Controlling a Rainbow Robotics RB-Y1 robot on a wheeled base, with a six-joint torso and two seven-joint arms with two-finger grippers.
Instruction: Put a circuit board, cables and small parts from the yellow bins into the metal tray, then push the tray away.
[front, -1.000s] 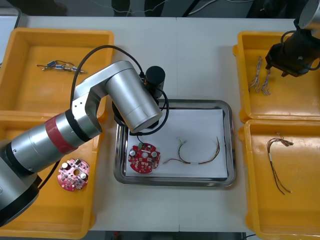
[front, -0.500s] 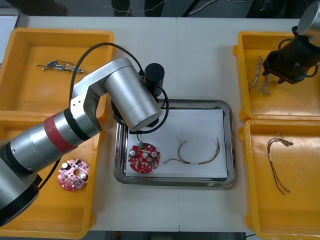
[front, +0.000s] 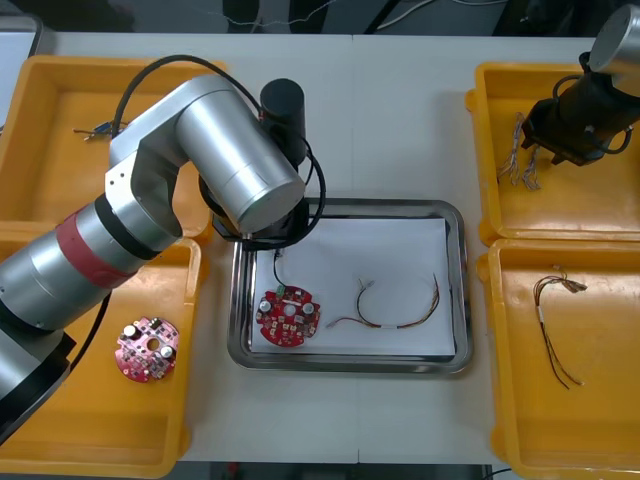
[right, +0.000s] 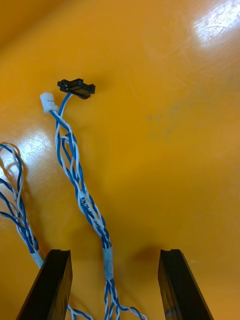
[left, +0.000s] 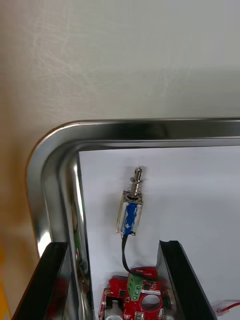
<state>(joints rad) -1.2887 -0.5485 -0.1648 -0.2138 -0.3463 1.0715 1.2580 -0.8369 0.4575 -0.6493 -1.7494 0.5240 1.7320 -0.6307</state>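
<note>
Open left gripper (left: 114, 245) hangs over a small metal part (left: 131, 210) at the metal tray's (left: 55, 145) far-left corner; its arm (front: 200, 170) hides both from above. Open right gripper (right: 115, 252) straddles a blue-white cable (right: 75, 165) in the far-right yellow bin (front: 590, 200).

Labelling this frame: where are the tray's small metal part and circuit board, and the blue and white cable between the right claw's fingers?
small metal part (left: 131, 215): left wrist view, blue body.
circuit board (front: 289, 317): front view, disc centre.
blue and white cable (right: 92, 215): right wrist view, twisted middle.
</note>
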